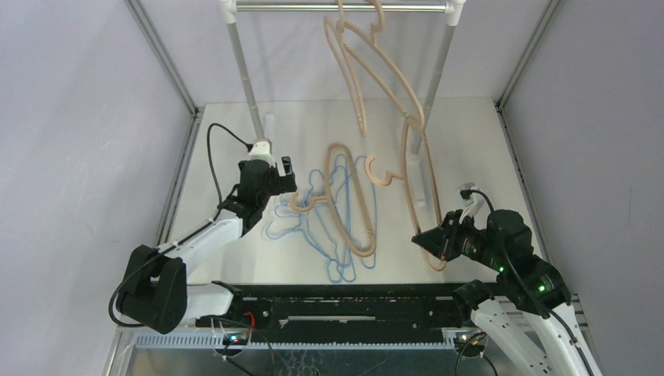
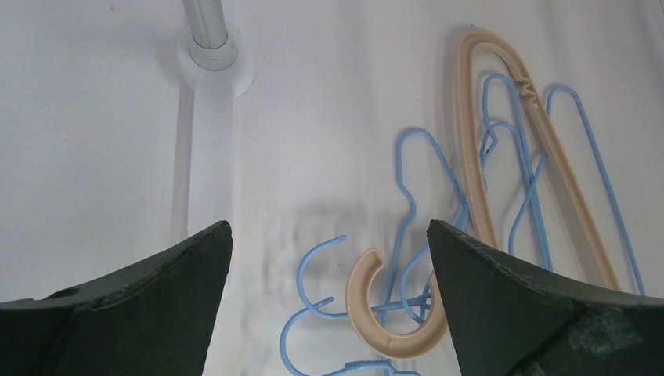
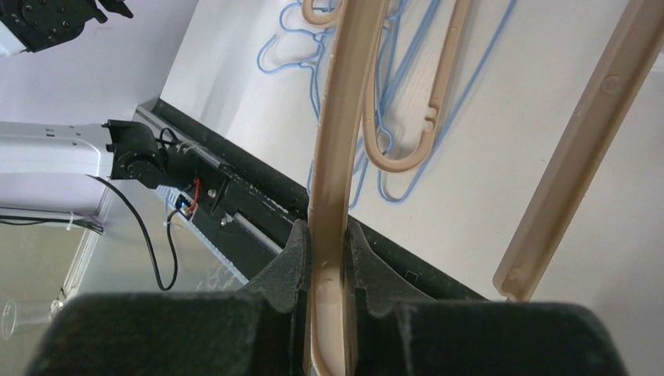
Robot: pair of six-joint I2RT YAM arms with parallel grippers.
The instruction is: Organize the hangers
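Pinched at lower right by the right hand (image 1: 429, 239), the tan hanger (image 3: 341, 117) may twist and slip; the left hand (image 2: 329, 227) gapes wide.

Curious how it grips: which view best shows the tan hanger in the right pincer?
Right wrist: the tan hanger is clamped close-up in the right pincer. Top view shows more of it, smaller. Left wrist misses it.
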